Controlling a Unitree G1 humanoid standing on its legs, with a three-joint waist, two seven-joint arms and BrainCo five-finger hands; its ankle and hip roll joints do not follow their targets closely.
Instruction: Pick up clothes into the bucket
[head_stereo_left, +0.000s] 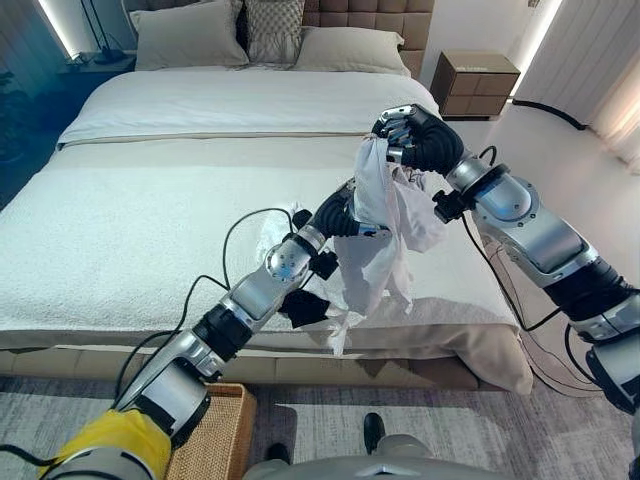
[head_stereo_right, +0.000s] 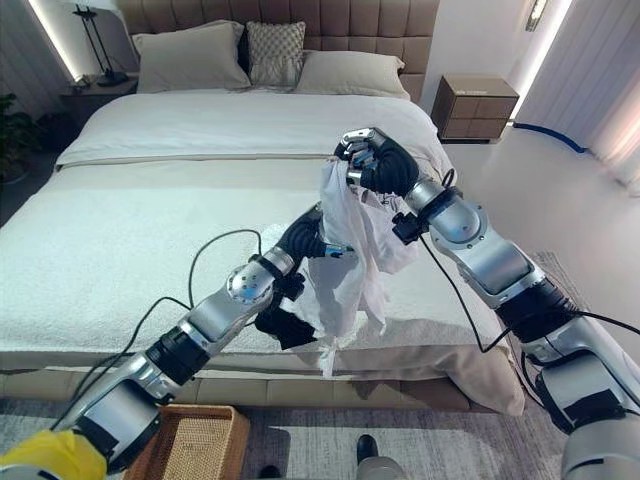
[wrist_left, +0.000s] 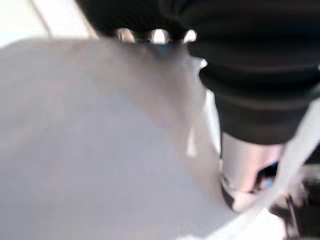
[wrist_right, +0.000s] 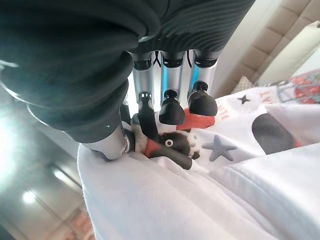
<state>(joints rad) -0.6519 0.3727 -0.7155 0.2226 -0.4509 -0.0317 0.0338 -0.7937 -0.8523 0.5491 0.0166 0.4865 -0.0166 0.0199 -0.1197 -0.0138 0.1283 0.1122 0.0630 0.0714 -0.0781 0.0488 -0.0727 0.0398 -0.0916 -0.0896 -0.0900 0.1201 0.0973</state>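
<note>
A white garment (head_stereo_left: 385, 230) with a printed front (wrist_right: 220, 145) hangs in the air over the bed's front edge. My right hand (head_stereo_left: 415, 135) grips its top, fingers (wrist_right: 172, 107) and thumb curled into the cloth. My left hand (head_stereo_left: 338, 215) reaches into the hanging garment from the left, and its fingers are buried in the cloth (wrist_left: 100, 150). A wicker bucket (head_stereo_left: 215, 435) stands on the floor below my left arm, at the foot of the bed.
The wide bed (head_stereo_left: 150, 230) with a pale cover spans the scene, pillows (head_stereo_left: 190, 35) at its head. A small white cloth (head_stereo_left: 272, 235) lies behind my left forearm, and a dark piece (head_stereo_left: 303, 307) sits at the bed's edge. A nightstand (head_stereo_left: 475, 85) stands at the far right.
</note>
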